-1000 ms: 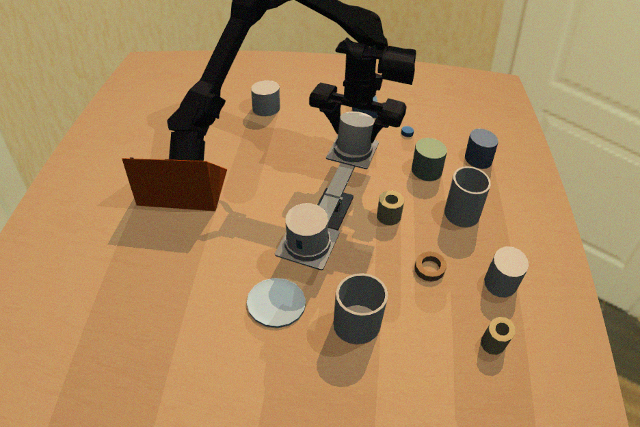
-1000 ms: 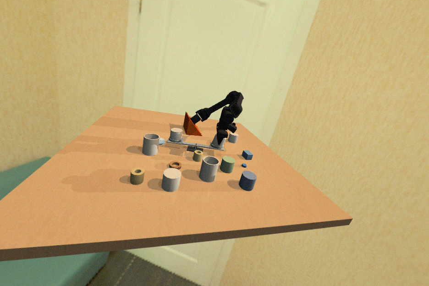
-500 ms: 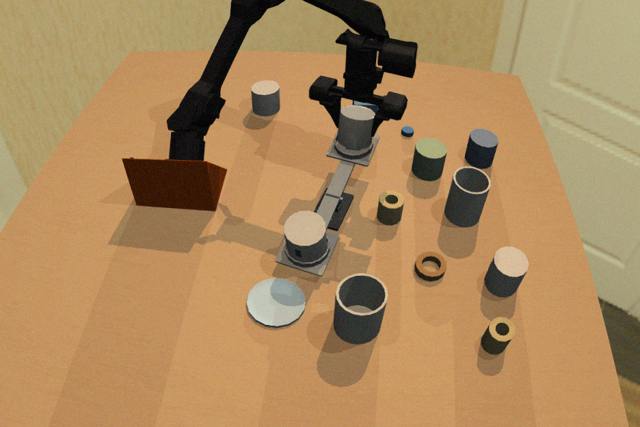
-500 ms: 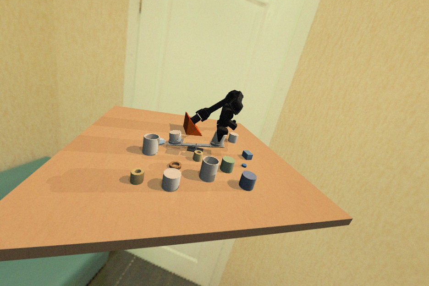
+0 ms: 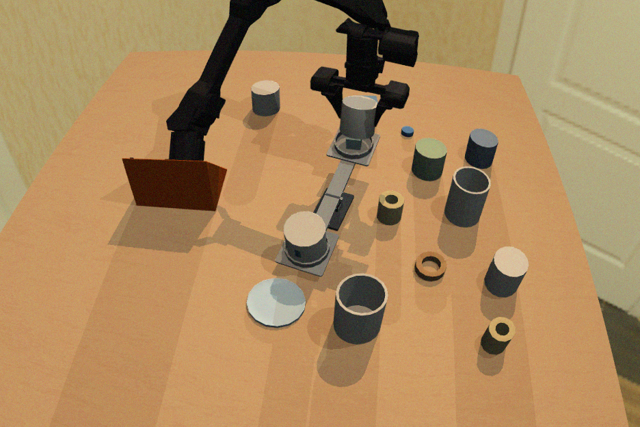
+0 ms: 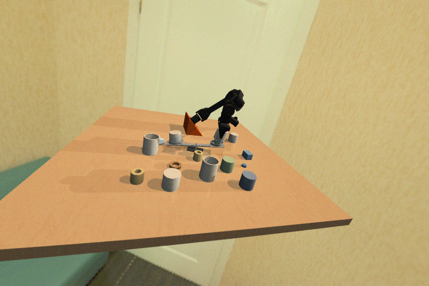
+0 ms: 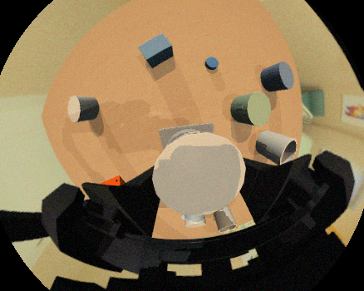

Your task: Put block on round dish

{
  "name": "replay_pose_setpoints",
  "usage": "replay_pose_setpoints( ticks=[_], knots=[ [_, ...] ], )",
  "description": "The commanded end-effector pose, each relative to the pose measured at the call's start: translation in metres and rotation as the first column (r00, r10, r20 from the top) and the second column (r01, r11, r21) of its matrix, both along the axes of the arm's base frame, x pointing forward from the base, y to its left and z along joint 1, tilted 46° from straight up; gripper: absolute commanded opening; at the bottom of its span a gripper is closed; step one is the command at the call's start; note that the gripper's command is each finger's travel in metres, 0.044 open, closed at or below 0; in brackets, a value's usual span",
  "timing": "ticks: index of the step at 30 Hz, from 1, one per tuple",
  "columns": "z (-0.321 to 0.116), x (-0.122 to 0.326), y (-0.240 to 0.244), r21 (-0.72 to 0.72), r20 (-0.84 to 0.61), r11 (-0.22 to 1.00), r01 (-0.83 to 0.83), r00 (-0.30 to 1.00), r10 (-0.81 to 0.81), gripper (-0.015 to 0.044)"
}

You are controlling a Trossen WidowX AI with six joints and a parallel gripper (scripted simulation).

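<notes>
My gripper [image 5: 360, 120] [image 6: 222, 134] is shut on the far cup [image 5: 357, 120] [image 7: 199, 176] and holds it upside down, a little above the far pan [image 5: 368, 154] of the balance [image 5: 339, 180] [image 6: 204, 145]. A small dark teal block [image 5: 353, 144] shows on that pan, inside its ring, below the cup's rim. The wrist view does not show the block. The other cup [image 5: 305, 237] [image 6: 174, 136] stands on the near pan [image 5: 312, 267]. The beam looks almost level. The pale round dish [image 5: 275, 303] [image 6: 161, 141] lies in front of the near pan, with nothing on it.
A tall open grey cup [image 5: 357, 321] [image 6: 150, 145] stands beside the dish, another [image 5: 463, 202] farther right. A green cylinder [image 5: 428, 161] [image 7: 252, 109], blue cylinder [image 5: 481, 149] and blue cuboid [image 6: 247, 154] [image 7: 156, 50] stand around the far pan. An orange panel [image 5: 173, 184] is by the arm's base.
</notes>
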State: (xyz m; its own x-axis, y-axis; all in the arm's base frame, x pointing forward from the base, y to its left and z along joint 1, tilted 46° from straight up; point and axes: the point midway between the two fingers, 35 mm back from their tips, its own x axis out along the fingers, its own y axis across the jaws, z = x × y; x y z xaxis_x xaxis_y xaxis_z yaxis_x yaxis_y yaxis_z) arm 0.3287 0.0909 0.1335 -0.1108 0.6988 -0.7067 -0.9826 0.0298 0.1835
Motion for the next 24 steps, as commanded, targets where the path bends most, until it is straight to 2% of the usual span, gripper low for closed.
replay_pose_setpoints(
  ticks=[1,24],
  knots=[
    [0.006,0.003,-0.005,0.004,0.01,1.0,0.003,1.0,-0.003,0.0],
    [0.028,0.002,-0.026,0.006,0.014,1.0,0.008,1.0,-0.008,0.0]
  ],
)
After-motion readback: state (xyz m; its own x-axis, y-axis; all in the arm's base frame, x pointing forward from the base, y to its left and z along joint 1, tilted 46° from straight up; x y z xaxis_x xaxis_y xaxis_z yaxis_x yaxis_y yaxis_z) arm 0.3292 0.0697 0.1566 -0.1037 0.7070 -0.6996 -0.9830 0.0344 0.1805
